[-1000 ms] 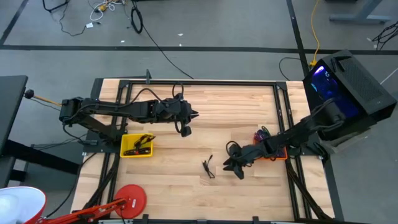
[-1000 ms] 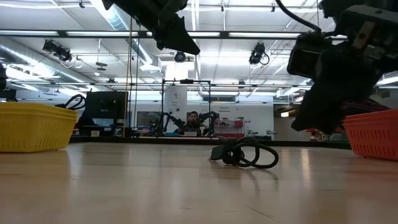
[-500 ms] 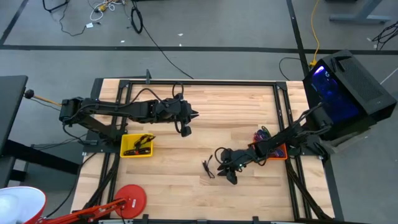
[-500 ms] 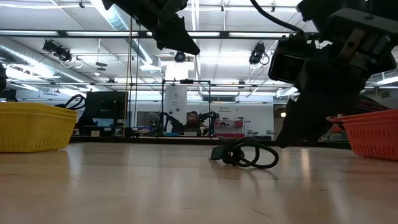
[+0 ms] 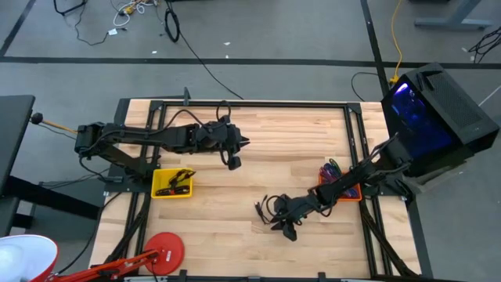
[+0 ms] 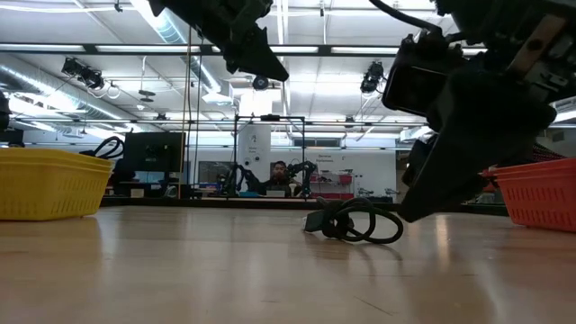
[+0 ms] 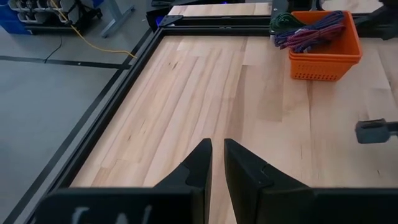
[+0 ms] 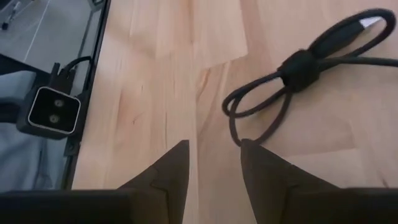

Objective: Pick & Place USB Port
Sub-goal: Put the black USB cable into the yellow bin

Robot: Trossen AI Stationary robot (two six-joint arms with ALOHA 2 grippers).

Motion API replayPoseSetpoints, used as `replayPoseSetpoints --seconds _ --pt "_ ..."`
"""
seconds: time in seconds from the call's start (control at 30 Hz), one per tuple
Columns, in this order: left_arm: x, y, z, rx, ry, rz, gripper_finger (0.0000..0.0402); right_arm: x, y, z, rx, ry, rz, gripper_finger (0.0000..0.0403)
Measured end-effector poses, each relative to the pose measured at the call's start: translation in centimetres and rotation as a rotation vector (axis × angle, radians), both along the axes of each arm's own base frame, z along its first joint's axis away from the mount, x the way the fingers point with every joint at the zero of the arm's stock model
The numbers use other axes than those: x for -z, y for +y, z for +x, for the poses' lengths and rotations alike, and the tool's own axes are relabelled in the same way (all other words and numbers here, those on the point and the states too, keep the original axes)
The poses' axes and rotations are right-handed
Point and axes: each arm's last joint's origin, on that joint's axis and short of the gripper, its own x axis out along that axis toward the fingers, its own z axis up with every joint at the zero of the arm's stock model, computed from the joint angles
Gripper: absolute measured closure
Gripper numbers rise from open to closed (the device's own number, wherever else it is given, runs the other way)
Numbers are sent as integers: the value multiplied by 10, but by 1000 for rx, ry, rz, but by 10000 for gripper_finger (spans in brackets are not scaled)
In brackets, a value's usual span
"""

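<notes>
The fingers (image 8: 171, 171) of my right gripper (image 8: 214, 168) stand apart with a gap between them, and nothing is held there; only bare wood shows in the gap. In the high view this right gripper (image 5: 275, 222) hangs low over the front middle part of the table (image 5: 258, 157), just beside the black USB cable (image 5: 263, 210). The cable lies flat on the wood, coiled in a loop and bound at the middle by a dark tie; in my right wrist view the USB cable (image 8: 298, 93) has its plug end turned away from the fingers. In the low view I see the USB cable (image 6: 355, 222) resting on the table, with the right gripper close at its side.

The left gripper (image 5: 243, 143) waits over the back middle of the table, well apart from the cable, and its fingers (image 7: 198, 168) are nearly together with a narrow slit between, holding nothing.

An orange basket (image 5: 342, 188) with coloured cables stands near the right edge, and a yellow basket (image 5: 172, 184) near the left edge.
</notes>
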Motion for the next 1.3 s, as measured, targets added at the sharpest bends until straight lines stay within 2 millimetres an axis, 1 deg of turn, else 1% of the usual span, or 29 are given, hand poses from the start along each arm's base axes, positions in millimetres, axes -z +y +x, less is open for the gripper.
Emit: replayPoseSetpoints --seconds 0.4,0.87,1.0,1.07,1.17,1.23,1.3 --pt "0 1 0 -7 -3 -6 353 -1 -1 2 38 -44 -79 259" --pt "0 1 0 -6 -3 -6 353 -1 -4 3 48 -46 -76 259" --pt "0 1 0 -6 -3 -6 353 -2 -2 5 43 -55 -37 259" --pt "0 1 0 -6 -3 -6 353 0 1 7 36 -47 -31 259" --pt "-1 1 0 -6 -14 -5 353 9 5 15 11 -19 -59 259" --pt "-1 1 1 -5 -18 -5 353 16 6 22 -35 -2 -67 259" --pt "-1 1 1 -1 -19 -6 353 16 4 26 -86 9 -62 259"
